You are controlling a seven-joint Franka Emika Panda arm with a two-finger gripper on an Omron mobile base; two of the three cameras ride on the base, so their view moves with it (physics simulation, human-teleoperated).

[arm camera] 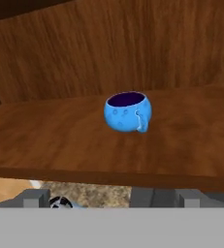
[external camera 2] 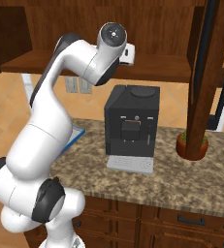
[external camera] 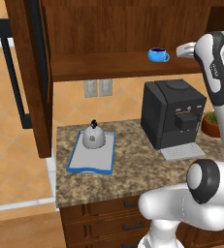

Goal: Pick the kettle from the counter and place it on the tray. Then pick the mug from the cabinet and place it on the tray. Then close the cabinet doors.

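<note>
Hand view: jaws apart, mug [arm camera: 127, 112] centered on shelf ahead; advance straight, straddle body, avoid side handle.

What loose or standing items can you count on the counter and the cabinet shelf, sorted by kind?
Kettle: 1, on the tray
Tray: 1, on the counter
Mug: 1, on the cabinet shelf
Coffee machine: 1
Potted plant: 1
Bottle: 1
Total: 6
</note>
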